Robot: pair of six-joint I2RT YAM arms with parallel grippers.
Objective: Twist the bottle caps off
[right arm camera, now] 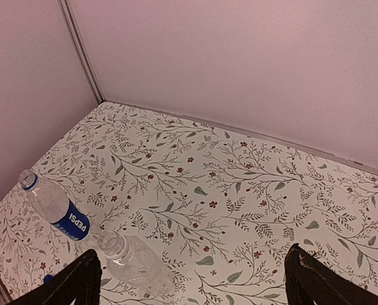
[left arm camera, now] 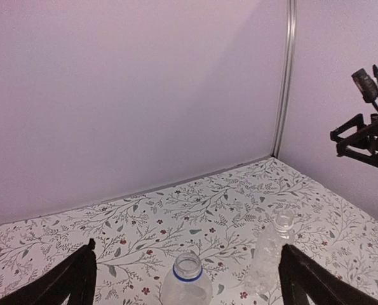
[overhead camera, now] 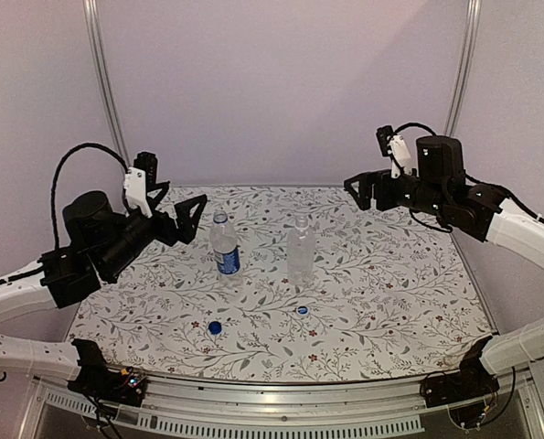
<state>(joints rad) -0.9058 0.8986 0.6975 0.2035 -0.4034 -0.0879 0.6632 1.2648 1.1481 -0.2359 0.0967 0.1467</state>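
Two clear bottles stand upright mid-table with open necks: one with a blue label band and one plain. A solid blue cap and a whitish-blue cap lie loose on the table in front of them. My left gripper is open and empty, raised left of the labelled bottle. My right gripper is open and empty, raised at the back right, away from the bottles.
The floral table cloth ends at lilac walls behind and to the sides. Metal corner posts stand at the back corners. The right arm shows in the left wrist view.
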